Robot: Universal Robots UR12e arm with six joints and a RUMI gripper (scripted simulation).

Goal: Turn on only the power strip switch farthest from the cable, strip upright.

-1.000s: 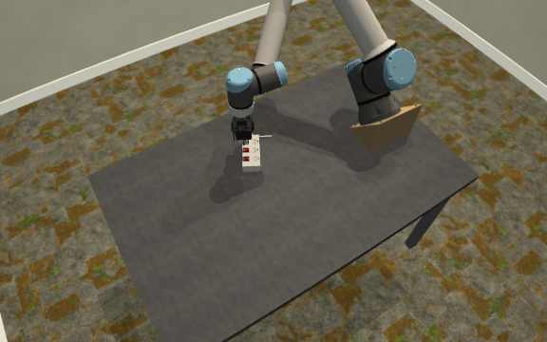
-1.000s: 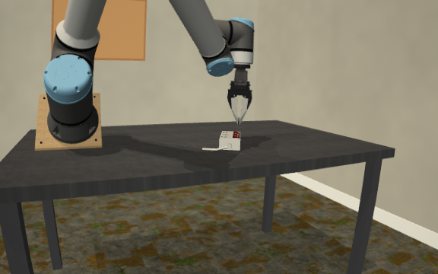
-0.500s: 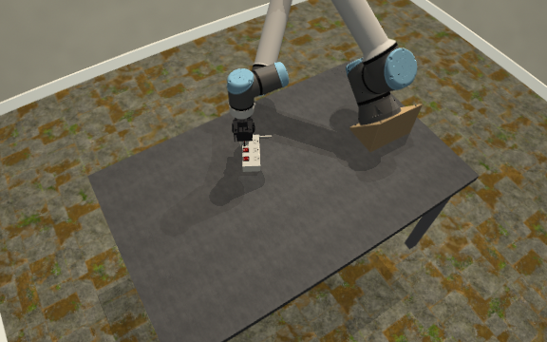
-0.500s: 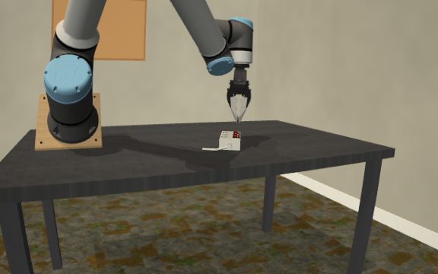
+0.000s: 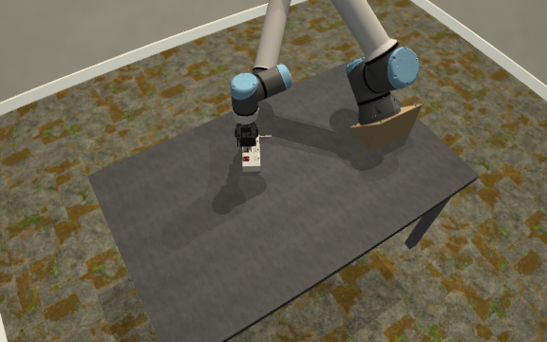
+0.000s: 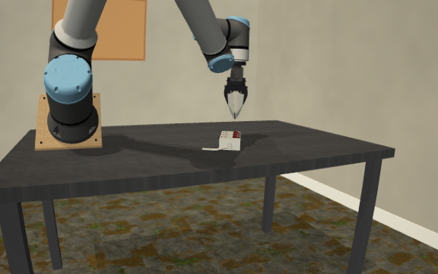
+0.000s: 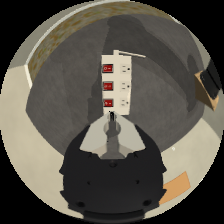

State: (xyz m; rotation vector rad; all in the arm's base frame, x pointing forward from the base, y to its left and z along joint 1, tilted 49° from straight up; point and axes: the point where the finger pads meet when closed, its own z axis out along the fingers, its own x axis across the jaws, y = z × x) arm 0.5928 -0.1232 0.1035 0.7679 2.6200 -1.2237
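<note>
A white power strip (image 5: 251, 158) (image 6: 230, 141) (image 7: 116, 86) lies right way up on the dark table (image 5: 302, 223) (image 6: 166, 164). It has three red rocker switches in a row (image 7: 106, 85) and its short white cable (image 6: 211, 148) (image 7: 131, 54) leaves the end far from my wrist camera. My gripper (image 6: 235, 115) (image 7: 111, 112) is shut and empty. It hangs well above the strip, over the end away from the cable. In the top view the gripper (image 5: 247, 142) covers the cable end of the strip.
The arm's base stands on a wooden plate (image 5: 387, 128) (image 6: 40, 142) at the table's back corner. The table's edges (image 5: 311, 285) drop to a patterned floor.
</note>
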